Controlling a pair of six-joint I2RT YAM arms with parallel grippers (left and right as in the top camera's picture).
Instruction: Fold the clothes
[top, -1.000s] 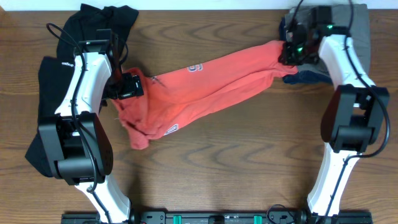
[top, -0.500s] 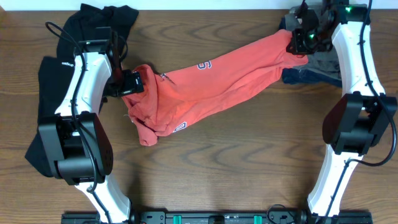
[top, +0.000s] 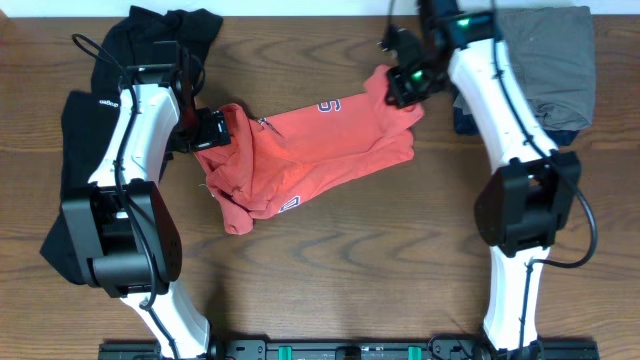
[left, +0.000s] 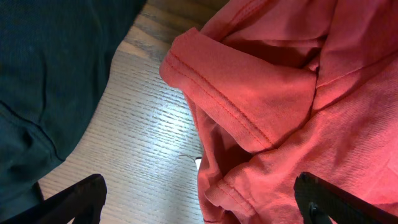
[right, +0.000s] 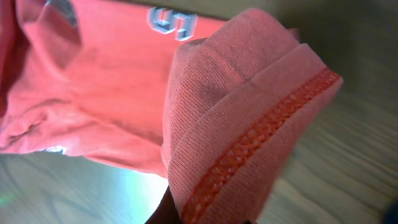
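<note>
The shirt (top: 310, 150) lay bunched on the table (top: 330, 270) between the arms; the right gripper (top: 405, 82) was clamped on its hem at the right end; the left gripper (top: 207, 135) stood wide apart, holding nothing, at the shirt's left edge, beside a black garment (top: 75, 140)

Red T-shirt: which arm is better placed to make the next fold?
Right. The right tool is shut on the hem of the red T-shirt, raised over the garment and ready to carry it across. The left tool stands open at the shirt's bunched edge, gripping nothing.
</note>
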